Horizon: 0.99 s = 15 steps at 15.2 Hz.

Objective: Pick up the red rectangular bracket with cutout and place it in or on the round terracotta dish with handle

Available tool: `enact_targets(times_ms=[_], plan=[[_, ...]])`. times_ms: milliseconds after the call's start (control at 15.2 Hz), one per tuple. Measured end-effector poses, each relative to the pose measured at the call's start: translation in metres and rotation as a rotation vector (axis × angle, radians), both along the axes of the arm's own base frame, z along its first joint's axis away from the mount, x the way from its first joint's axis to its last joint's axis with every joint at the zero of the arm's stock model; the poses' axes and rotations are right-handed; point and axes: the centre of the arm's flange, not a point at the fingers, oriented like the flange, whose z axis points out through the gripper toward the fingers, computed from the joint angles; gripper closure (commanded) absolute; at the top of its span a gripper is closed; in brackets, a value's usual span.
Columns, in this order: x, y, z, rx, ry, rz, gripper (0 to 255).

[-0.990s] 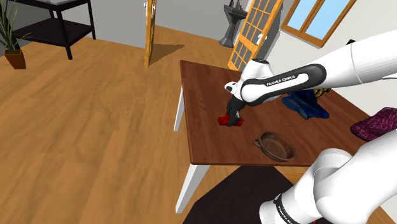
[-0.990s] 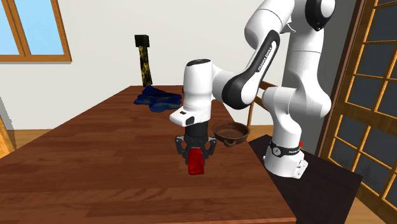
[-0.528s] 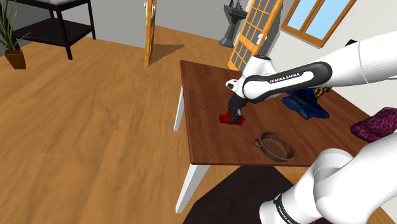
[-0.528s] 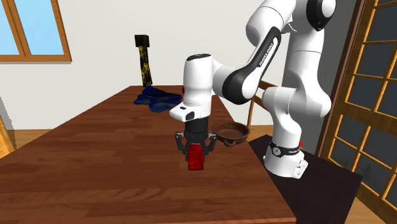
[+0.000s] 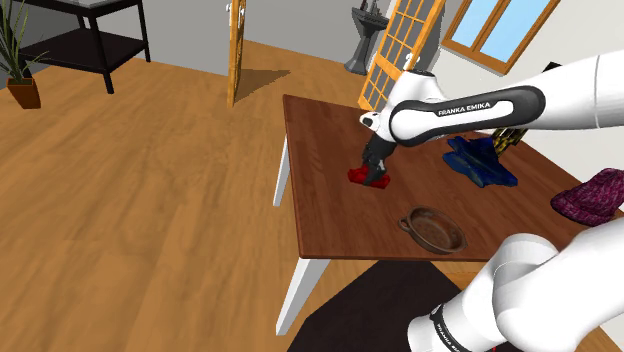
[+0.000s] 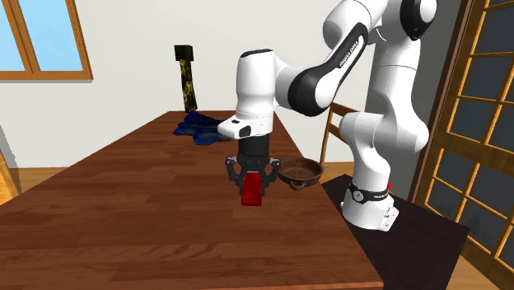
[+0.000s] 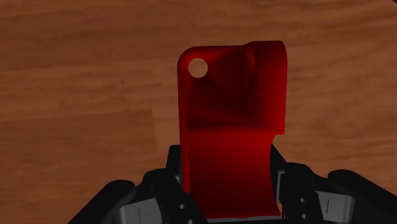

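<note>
The red bracket (image 6: 251,194), clasped between the fingers (image 7: 173,167), has been raised over the last second, apparently clear of the tabletop (image 5: 320,225) near its middle, so only the carry to the terracotta dish (image 5: 434,231) by the edge nearest the stand (image 5: 370,305) is judged left.

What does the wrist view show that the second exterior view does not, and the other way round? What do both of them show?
The wrist view adds a round hole through one corner of the red bracket, seen from close by. The second exterior view adds the brown dish just to the gripper's right in that view, the blue cloth farther back on the table, the white arm and a window in the wall. Both show the black gripper shut on the bracket, over the brown wooden table.
</note>
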Motion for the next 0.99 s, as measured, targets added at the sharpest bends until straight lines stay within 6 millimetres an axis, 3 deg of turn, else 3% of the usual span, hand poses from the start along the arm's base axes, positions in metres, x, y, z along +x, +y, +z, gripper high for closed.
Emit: enact_targets(times_ms=[726,990], plan=[[-0.001,0.0,0.057,0.0,0.0,0.0,255],[-0.039,-0.01,0.063,0.0,0.0,-0.001,255]])
